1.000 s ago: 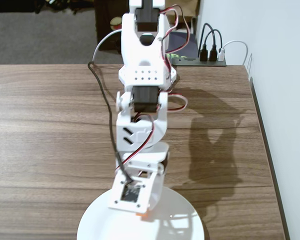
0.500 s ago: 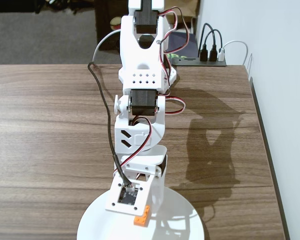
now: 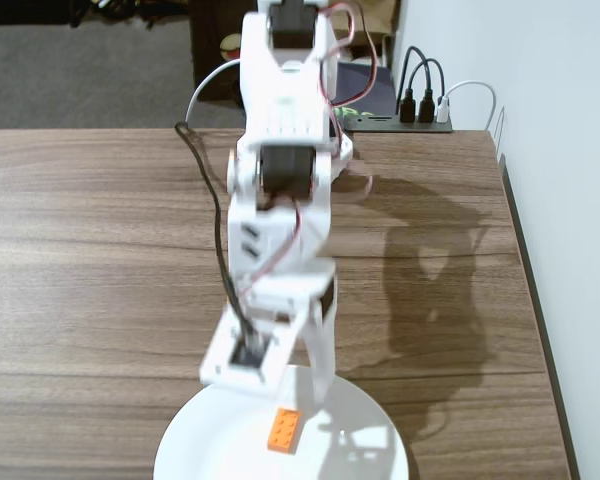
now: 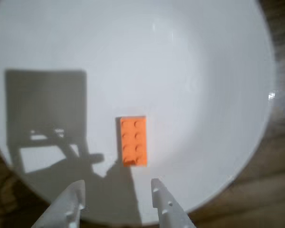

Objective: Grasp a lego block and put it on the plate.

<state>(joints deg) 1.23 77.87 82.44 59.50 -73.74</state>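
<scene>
The orange lego block [image 4: 133, 141] lies flat, studs up, on the white plate [image 4: 190, 71] in the wrist view. It also shows in the fixed view [image 3: 284, 430] on the plate [image 3: 370, 440] at the table's front edge. My gripper [image 4: 118, 185] is open and empty, its two white fingertips [image 4: 74, 192] apart, hovering above the plate's near rim, just short of the block. In the fixed view the gripper [image 3: 280, 385] hangs over the plate's far rim, above the block.
The wooden table [image 3: 100, 250] runs wide to the left and right of the arm. A power strip with plugs [image 3: 420, 110] sits at the table's back right. A wall runs along the right side.
</scene>
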